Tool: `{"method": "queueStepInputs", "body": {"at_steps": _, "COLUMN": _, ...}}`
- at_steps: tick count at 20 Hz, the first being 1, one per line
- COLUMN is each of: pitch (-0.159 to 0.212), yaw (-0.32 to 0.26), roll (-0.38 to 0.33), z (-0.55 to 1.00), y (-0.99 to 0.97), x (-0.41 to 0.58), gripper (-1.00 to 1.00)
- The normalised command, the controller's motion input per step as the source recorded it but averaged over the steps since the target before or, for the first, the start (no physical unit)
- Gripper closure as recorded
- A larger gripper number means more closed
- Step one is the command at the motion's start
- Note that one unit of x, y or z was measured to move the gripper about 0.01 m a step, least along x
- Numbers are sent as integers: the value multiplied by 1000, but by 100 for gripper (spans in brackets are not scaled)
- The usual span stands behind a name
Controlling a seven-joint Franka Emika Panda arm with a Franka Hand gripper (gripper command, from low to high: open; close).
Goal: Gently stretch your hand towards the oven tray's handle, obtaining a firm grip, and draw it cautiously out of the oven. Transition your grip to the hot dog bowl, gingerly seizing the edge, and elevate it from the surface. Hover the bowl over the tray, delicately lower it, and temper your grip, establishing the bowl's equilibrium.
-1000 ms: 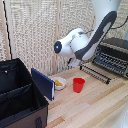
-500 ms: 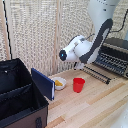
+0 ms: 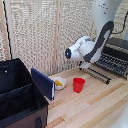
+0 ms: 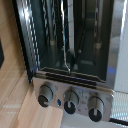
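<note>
The dark oven stands at the exterior view's right, its door flap folded down. The wire-rack oven tray lies at its mouth. In the wrist view I face the oven closely, with the tray's wires showing inside. The hot dog bowl, white with yellow food, rests on the table beside a red cup. My gripper hangs by the flap's far left end, above and right of the cup. The arm hides its fingers, and none show in the wrist view.
A big black fabric crate fills the exterior view's left, with a blue panel leaning against it close to the bowl. Three knobs line the oven's control panel. A pale slatted wall stands behind the wooden table.
The arm's wrist has shifted toward the exterior view's right and slightly down, closer to the oven. Bowl, cup and crate have not moved.
</note>
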Motion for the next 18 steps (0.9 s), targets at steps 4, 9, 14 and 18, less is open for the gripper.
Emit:
{"method": "queueStepInputs", "body": {"at_steps": 4, "pitch": -21, "yaw": -66, "roll": 50, "z": 33, "y": -779, "x": 53, "gripper": -100}}
{"method": "queueStepInputs", "body": {"at_steps": 9, "pitch": -26, "yaw": -85, "roll": 91, "z": 7, "y": -754, "x": 57, "gripper": -100}}
{"method": "queueStepInputs", "body": {"at_steps": 14, "pitch": 0, "yaw": -6, "roll": 93, "z": 2, "y": -701, "x": 6, "gripper": -100}}
{"method": "queueStepInputs", "body": {"at_steps": 18, "pitch": 16, "yaw": 23, "roll": 76, "z": 64, "y": -616, "x": 55, "gripper": -100}}
